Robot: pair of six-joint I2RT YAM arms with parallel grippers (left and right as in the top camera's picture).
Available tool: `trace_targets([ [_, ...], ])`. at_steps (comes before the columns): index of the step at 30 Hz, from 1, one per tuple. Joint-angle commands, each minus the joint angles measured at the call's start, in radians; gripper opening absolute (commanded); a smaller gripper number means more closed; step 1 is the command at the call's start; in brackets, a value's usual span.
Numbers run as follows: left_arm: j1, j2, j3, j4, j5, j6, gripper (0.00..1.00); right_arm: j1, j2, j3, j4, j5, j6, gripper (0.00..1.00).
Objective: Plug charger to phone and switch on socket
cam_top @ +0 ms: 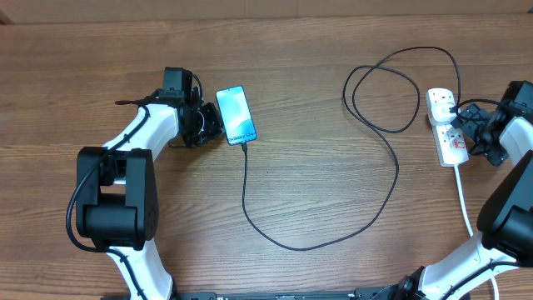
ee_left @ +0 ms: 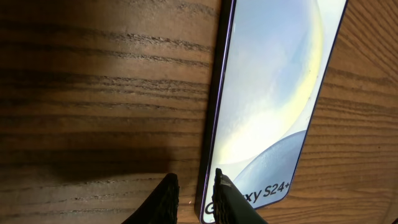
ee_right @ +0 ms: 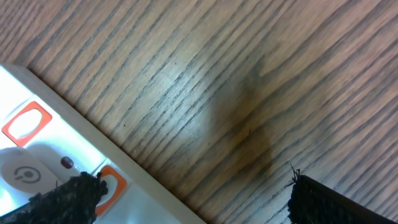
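Note:
The phone lies flat on the wooden table with its light-blue screen up. The charger's thin black cable seems plugged into the phone's near end and loops right to a white plug seated in the white socket strip. My left gripper stands at the phone's lower left corner. In the left wrist view its fingers are a narrow gap apart over the phone's long edge, clamping nothing. My right gripper stands wide open, one finger over the socket strip's red switch.
The strip's thick white cord runs toward the front edge on the right. The cable's loose loops lie between the phone and the strip. Both arm bases stand at the front of the table.

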Motion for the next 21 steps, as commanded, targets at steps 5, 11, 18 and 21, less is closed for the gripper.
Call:
trace_targets([
  [5, 0.002, -0.014, 0.003, 0.001, 0.008, 0.002, 0.22, 0.003, 0.013, -0.007, -0.005, 0.03, 0.012, 1.0],
  [11, 0.002, -0.014, 0.003, 0.001, 0.008, 0.002, 0.22, 0.003, 0.02, -0.008, -0.027, -0.059, 0.008, 1.0],
  [18, 0.003, -0.014, 0.003, 0.001, 0.008, 0.002, 0.22, 0.003, 0.022, -0.008, -0.038, -0.1, 0.008, 1.0],
  [21, 0.003, -0.014, 0.003, 0.001, 0.008, 0.002, 0.22, 0.003, 0.022, -0.01, -0.047, -0.1, 0.008, 1.0],
])
